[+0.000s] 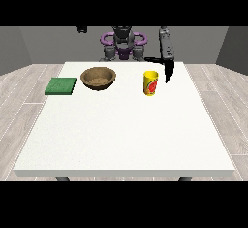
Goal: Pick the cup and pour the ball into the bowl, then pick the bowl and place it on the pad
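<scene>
White and big, the table (121, 139) fills most of the view. On it, a brown wooden bowl (99, 78) sits near the far edge. A flat green pad (61, 86) lies just beside the bowl, toward the view's left (the two are not touching). A yellow cup (150, 83) with a red mark stands upright, apart from the bowl. Nothing sits between cup and bowl. The hand at the view's right (168, 71) hangs near the cup, fingers pointing straight down, holding nothing.
</scene>
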You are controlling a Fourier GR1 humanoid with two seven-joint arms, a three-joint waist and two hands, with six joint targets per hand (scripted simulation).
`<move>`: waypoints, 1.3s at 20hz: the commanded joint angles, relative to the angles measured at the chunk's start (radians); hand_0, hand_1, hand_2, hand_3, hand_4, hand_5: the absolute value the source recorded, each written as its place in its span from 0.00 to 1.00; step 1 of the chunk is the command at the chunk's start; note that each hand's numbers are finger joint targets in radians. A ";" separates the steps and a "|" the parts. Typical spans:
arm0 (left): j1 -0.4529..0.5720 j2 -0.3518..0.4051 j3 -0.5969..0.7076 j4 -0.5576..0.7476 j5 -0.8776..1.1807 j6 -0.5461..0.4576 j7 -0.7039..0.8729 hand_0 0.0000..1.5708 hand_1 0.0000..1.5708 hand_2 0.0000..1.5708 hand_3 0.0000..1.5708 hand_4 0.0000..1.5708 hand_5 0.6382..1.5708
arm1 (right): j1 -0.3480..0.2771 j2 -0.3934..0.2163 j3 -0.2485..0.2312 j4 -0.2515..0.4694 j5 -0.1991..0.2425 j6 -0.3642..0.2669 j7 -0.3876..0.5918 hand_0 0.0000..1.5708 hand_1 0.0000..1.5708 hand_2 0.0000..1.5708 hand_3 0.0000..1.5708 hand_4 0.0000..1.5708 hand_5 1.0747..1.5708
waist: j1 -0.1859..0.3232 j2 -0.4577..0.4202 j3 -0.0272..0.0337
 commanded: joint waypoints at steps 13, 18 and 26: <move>-0.143 -0.001 0.045 0.362 -0.016 0.070 -0.232 0.00 0.00 0.00 0.00 0.00 0.85 | 0.063 -0.095 -0.166 -0.146 -0.149 0.136 0.023 0.00 0.00 0.00 0.00 0.00 0.99 | -0.085 0.061 -0.0002; -0.127 0.097 0.065 0.416 -0.027 0.026 -0.326 0.71 0.71 1.00 0.95 0.31 0.96 | 0.083 -0.141 -0.270 -0.189 -0.243 0.205 -0.019 0.00 0.00 0.00 0.00 0.00 0.99 | -0.109 0.128 0.0000; -0.127 0.081 0.021 0.441 -0.153 0.304 -0.376 0.84 0.84 1.00 1.00 0.68 0.91 | 0.093 -0.190 -0.361 -0.156 -0.338 0.257 0.005 0.00 0.00 0.00 0.00 0.06 0.98 | -0.132 0.102 0.0008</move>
